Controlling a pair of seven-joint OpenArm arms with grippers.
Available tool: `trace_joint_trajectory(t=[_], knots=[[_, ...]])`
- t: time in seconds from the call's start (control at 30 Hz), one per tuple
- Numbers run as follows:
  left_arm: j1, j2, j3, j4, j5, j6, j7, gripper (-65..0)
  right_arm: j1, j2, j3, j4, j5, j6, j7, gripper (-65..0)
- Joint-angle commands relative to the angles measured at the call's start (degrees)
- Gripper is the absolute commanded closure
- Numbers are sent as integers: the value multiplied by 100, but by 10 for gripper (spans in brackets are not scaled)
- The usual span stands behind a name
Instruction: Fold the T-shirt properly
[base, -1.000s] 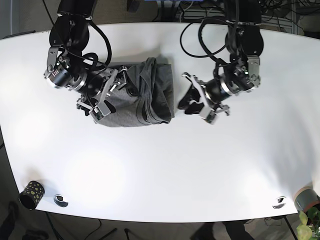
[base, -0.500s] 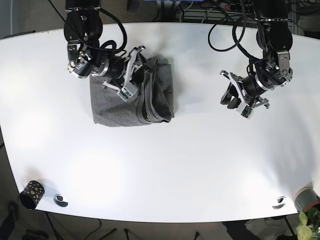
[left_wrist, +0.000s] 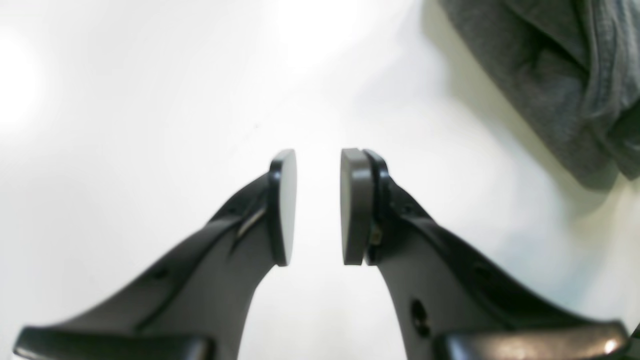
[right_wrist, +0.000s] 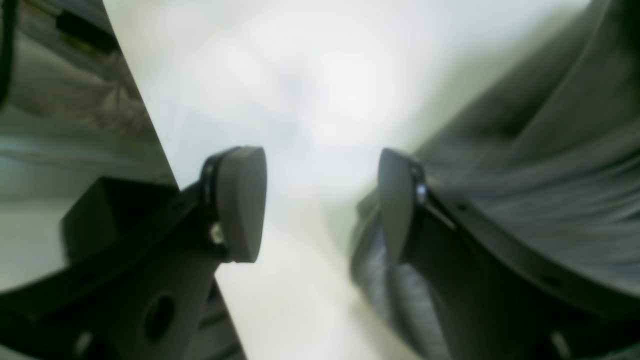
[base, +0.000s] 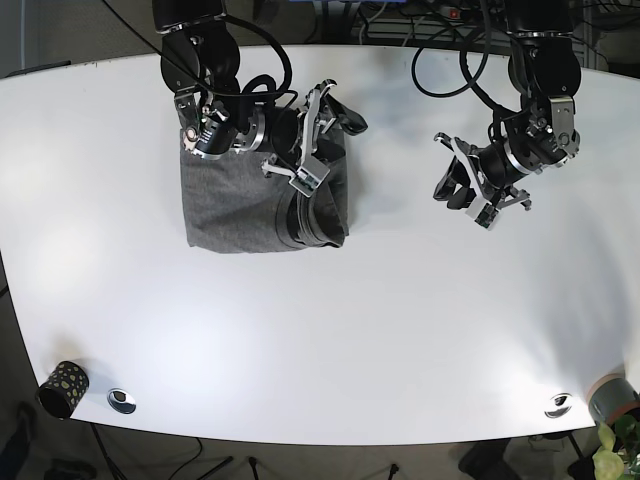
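Observation:
The grey T-shirt lies folded into a rough rectangle on the white table, with bunched folds along its right side. My right gripper hovers over the shirt's far right corner. In the blurred right wrist view it is open, nothing between its pads, with shirt fabric to its right. My left gripper is over bare table well to the right of the shirt. In the left wrist view it is open by a narrow gap and empty, and a shirt corner shows at top right.
A dark patterned cup and a small metal disc sit at the near left corner. Another disc and a potted plant are at the near right. Cables hang behind the far edge.
The right arm has swept rightward across the shirt to its far right corner. The left arm pulled away from the shirt's right edge a second ago and has since shifted only slightly.

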Motion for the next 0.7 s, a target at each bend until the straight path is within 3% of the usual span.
trace_joint_trajectory(t=[0.0, 0.27, 0.67], knots=[[-63, -45, -26, 111, -88, -8, -97, -128, 87, 42, 253, 461, 124, 45, 139, -344], [-54, -45, 1, 94, -71, -8, -97, -129, 536, 42, 1352, 619, 80, 45, 139, -344], [60, 52, 18, 67, -44, -8, -97, -131, 1723, -2, 1396, -1403, 53, 45, 192, -342]])
